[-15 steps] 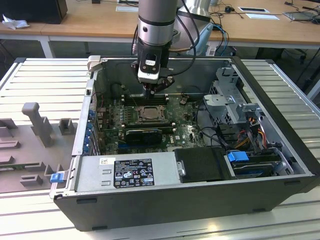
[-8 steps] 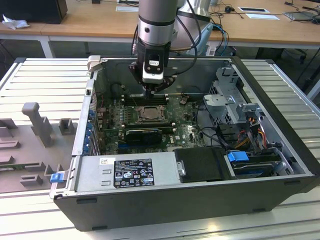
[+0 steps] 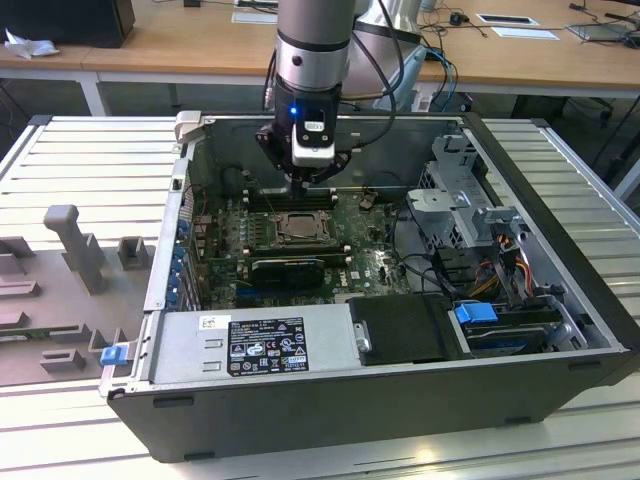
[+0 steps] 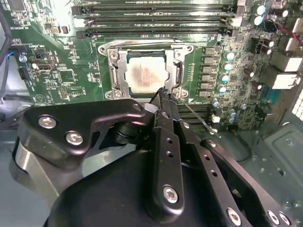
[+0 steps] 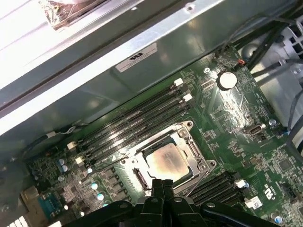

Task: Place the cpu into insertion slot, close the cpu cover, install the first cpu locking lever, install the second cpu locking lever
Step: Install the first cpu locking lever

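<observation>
Tool point(image 4: 162, 93) pinched narrow at the cover point(image 4: 122, 71) edge, cpu point(image 4: 144, 75) lying flat inside its window, mid-frame in exterior view.

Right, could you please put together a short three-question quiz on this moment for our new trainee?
1. True or false: the cpu cover lies flat around the cpu.
2. Pick one: the gripper, its jaws shut, has its tip A. beside the drive bays; B. at the cpu cover's edge; C. outside the case.
3. Short answer: what are the long black rows that run along two opposite sides of the cpu cover?

Key
1. True.
2. B.
3. The memory slots.
</observation>
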